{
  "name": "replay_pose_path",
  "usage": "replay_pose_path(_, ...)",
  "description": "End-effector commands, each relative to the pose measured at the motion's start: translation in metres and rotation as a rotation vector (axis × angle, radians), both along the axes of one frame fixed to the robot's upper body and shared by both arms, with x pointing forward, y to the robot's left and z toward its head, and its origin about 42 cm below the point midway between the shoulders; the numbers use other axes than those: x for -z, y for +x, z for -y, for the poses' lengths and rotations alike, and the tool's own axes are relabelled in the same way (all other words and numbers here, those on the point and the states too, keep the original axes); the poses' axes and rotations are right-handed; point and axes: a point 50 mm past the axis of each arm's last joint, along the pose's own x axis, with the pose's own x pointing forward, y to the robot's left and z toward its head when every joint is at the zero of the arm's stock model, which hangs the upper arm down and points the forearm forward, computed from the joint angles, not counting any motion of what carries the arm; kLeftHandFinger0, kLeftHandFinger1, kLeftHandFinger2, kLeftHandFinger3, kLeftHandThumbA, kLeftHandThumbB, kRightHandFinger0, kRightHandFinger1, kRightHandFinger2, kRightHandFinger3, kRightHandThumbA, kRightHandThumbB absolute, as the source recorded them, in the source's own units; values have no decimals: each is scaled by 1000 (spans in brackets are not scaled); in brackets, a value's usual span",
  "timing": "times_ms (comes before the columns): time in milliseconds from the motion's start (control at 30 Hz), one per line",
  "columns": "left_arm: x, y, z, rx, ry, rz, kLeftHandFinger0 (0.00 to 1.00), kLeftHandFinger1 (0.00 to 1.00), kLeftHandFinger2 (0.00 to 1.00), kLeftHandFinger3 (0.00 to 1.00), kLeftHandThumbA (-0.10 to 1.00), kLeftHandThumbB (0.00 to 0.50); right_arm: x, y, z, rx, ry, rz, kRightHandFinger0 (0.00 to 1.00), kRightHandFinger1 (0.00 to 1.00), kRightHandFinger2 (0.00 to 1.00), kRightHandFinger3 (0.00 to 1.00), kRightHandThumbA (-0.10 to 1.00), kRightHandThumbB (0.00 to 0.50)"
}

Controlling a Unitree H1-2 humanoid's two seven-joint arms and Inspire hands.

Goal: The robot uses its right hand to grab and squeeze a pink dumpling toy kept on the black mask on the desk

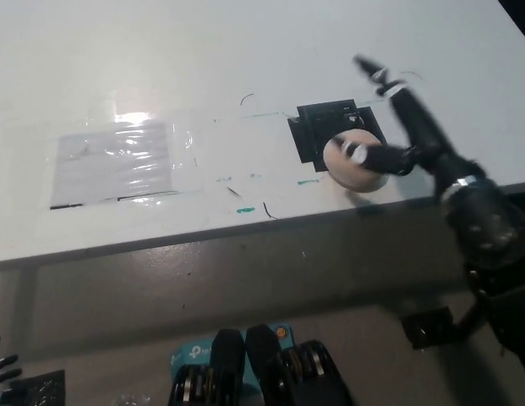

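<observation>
Fingers [376, 74] of the right hand [397, 127] are spread apart over the upper right of the desk: one long finger reaches up and left past the mask's top right corner, another lies low across the toy's right face with its pale tip at the toy's centre. Whether that lower finger presses the toy or only overlaps it cannot be told. Nothing is held yet; the hand is open around the toy rather than closed on it. The black forearm runs down to the right frame edge, motion-blurred.

Largest to smallest:

Desk [245, 51], white, fills the upper two thirds of the frame; its front edge runs slightly upward from left to right. Below it, grey floor.

Clear film patch [114, 161], taped flat at the left of the desk, with glare along its top edge.

Mask [317, 127], a black square at upper centre-right, flat on the desk, with teal tape marks near its edges.

Toy [351, 169], pale pink, rounded, sits on the lower right corner of the mask and overhangs it toward the desk's front edge. Shape looks round and undeformed.

Left hand [0, 368], black with small white accents, only a sliver at the extreme lower left corner, below desk level, well apart from everything on the desk. It is open and holds nothing.
</observation>
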Motion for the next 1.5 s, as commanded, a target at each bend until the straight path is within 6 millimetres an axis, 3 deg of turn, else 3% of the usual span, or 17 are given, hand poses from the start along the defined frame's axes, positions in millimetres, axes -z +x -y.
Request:
replay_pose_path(0, -12, 4, -5, 25, -8, 27, 760, 822, 925, 935, 1000, 111, -10, 16, -11, 41, -138, 22, 1000, 1000, 1000, 1000, 813, 500)
replay_pose_path(300, -10, 1, -5, 26, 11, 31, 749, 813, 904, 913, 1000, 107, 22, 41, -24, 93, -216, -13, 1000, 1000, 1000, 1000, 854, 500)
replay_pose_path(700, -9, -1, -8, 23, -15, 25, 702, 804, 886, 924, 1000, 95, 50, 75, -14, 151, -243, -47, 1000, 1000, 1000, 1000, 675, 494)
replay_pose_path(800, -11, -1, -8, 30, -4, 21, 709, 808, 883, 924, 1000, 93, 56, 80, -12, 159, -173, -59, 1000, 1000, 1000, 1000, 539, 434)
replay_pose_path(933, -13, 2, -9, 36, 5, 30, 697, 812, 895, 924, 1000, 97, 59, 84, -12, 117, -288, -124, 1000, 1000, 1000, 1000, 379, 291)
replay_pose_path(967, -13, 0, -9, 27, 1, 30, 690, 797, 888, 914, 1000, 94, 66, 83, -12, 74, -374, -120, 768, 1000, 1000, 1000, 109, 171)
replay_pose_path(1000, -12, -1, -10, 39, 7, 30, 695, 796, 887, 912, 1000, 95, 72, 80, -13, 50, -413, -97, 385, 511, 824, 1000, -78, 52)
replay_pose_path(1033, -11, -2, -9, 38, 2, 30, 698, 796, 886, 909, 1000, 101, 76, 78, -13, 45, -446, -77, 85, 157, 459, 1000, -100, 5)
replay_pose_path(1067, -10, -2, -9, 36, -6, 30, 698, 798, 881, 901, 1000, 92, 80, 76, -15, 34, -476, -43, 3, 51, 346, 1000, -100, 0)
replay_pose_path(1133, -10, -2, -8, 36, -9, 30, 699, 804, 874, 891, 1000, 87, 83, 75, -15, 13, -494, -34, 0, 2, 261, 1000, -100, 0)
replay_pose_path(1167, -9, -2, -7, 36, -12, 31, 699, 803, 872, 892, 1000, 89, 85, 73, -16, 1, -500, -19, 0, 30, 271, 836, -100, 0)
replay_pose_path(1200, -10, -2, -7, 37, -12, 34, 692, 803, 878, 911, 1000, 94, 89, 70, -18, -4, -491, 29, 0, 6, 124, 289, -100, 0)
replay_pose_path(1233, -11, -2, -6, 36, -6, 33, 691, 809, 889, 932, 1000, 95, 94, 66, -22, 3, -460, 78, 0, 41, 168, 89, -100, 0)
replay_pose_path(1267, -11, -3, -6, 34, -1, 29, 691, 811, 892, 938, 1000, 94, 95, 64, -22, 2, -439, 104, 0, 137, 286, 41, -100, 5)
replay_pose_path(1300, -10, -3, -6, 35, 4, 31, 675, 802, 893, 939, 1000, 87, 95, 63, -23, 3, -444, 133, 67, 274, 451, 156, -100, 48)
replay_pose_path(1367, -10, -3, -6, 43, 18, 31, 667, 804, 900, 938, 1000, 93, 95, 57, -25, 15, -408, 262, 2, 146, 369, 97, -100, 85)
replay_pose_path(1467, -10, -3, -7, 42, 5, 25, 671, 810, 915, 967, 1000, 94, 92, 52, -24, 37, -283, 335, 0, 137, 525, 164, -100, 176)
